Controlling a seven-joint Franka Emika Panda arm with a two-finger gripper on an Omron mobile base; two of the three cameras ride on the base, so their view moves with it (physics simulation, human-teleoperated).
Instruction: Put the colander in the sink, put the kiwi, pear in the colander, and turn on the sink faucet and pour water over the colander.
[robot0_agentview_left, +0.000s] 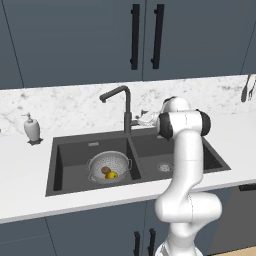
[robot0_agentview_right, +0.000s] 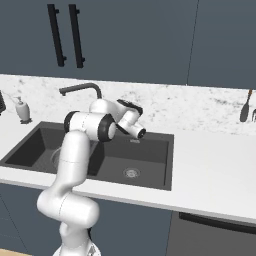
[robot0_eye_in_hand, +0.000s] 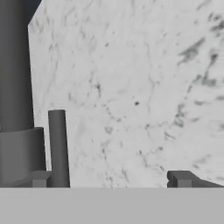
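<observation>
Colander (robot0_agentview_left: 109, 167) sits in the left basin of the sink (robot0_agentview_left: 62, 167) with kiwi (robot0_agentview_left: 105, 170) and pear (robot0_agentview_left: 111, 175) inside. Gripper (robot0_eye_in_hand: 111, 179) is spread wide, empty, right by the sink faucet (robot0_agentview_left: 125, 107) — its lever (robot0_eye_in_hand: 57, 146) looks stiff and slick, so push near the tip.

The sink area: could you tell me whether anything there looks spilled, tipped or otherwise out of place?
Nothing stands out. The colander sits upright in the left basin of the sink, with the kiwi and pear inside it. The sink faucet stands straight, no water running. The soap bottle is upright on the counter.
</observation>
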